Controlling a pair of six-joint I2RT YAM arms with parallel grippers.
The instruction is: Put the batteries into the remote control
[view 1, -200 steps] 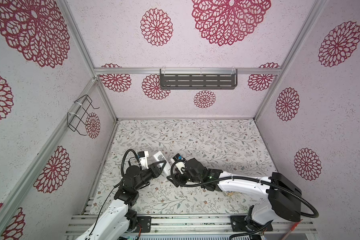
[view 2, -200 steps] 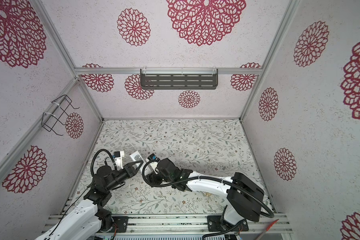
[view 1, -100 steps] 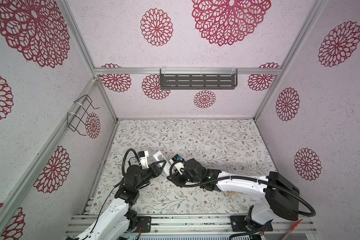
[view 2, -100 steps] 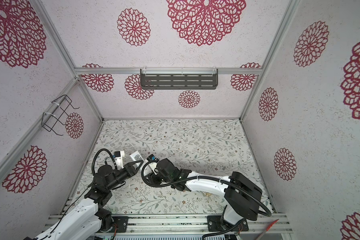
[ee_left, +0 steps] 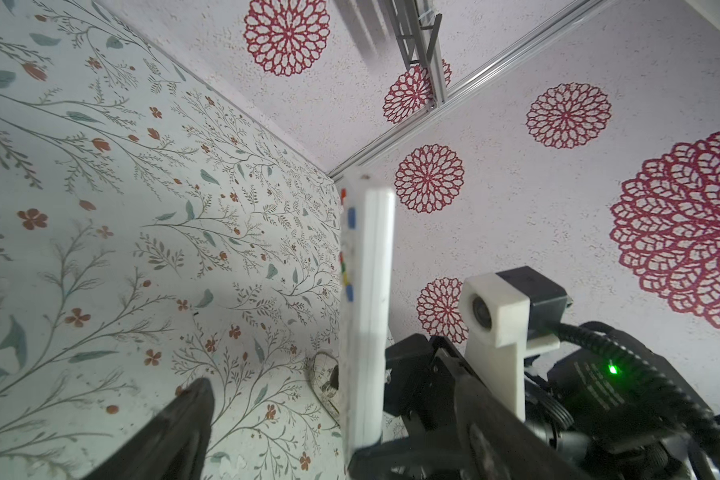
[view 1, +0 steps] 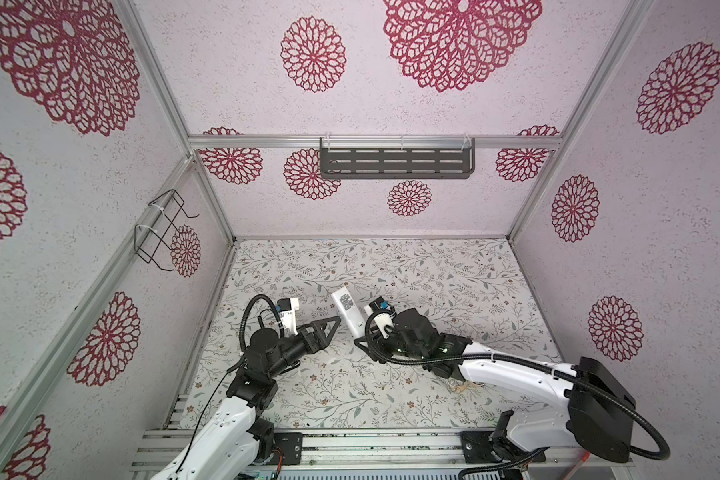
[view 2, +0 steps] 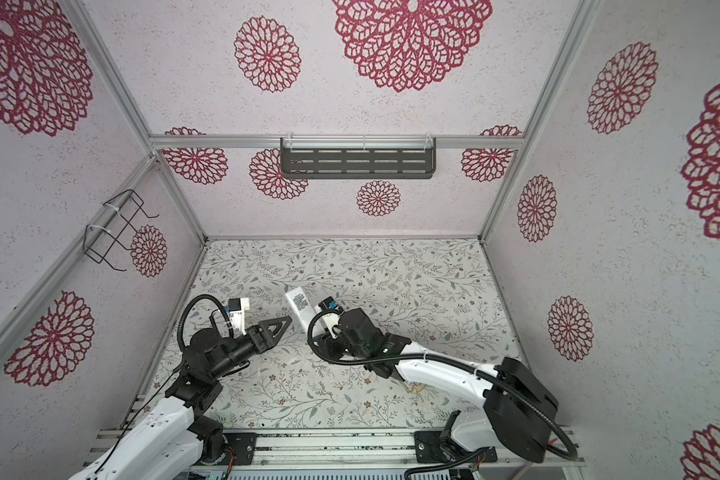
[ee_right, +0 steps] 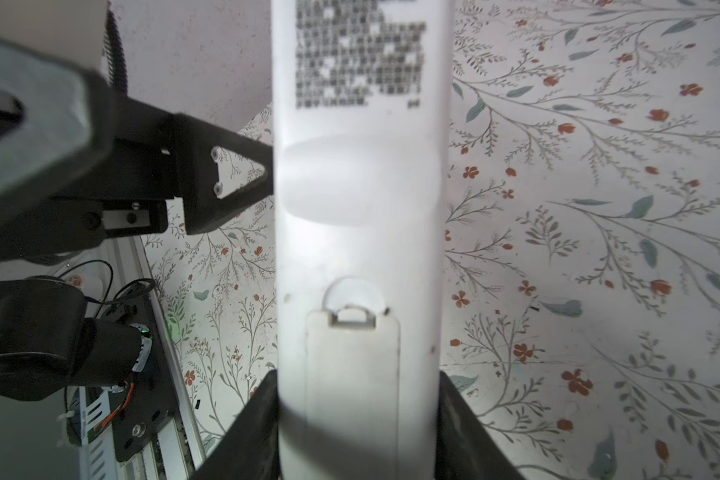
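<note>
Right gripper [ee_right: 356, 415] is pinching the remote control [ee_right: 358, 249] by its battery-door end. It's looking light, stiff and slippery. Left gripper [view 1: 329, 332] is hanging spread wide just beside it.

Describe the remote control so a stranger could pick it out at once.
On the floral tabletop, look near the middle, towards the front. There the right gripper clamps one end of the remote control. It is the only long slim white bar there, with a dark code sticker on its plain back.
</note>
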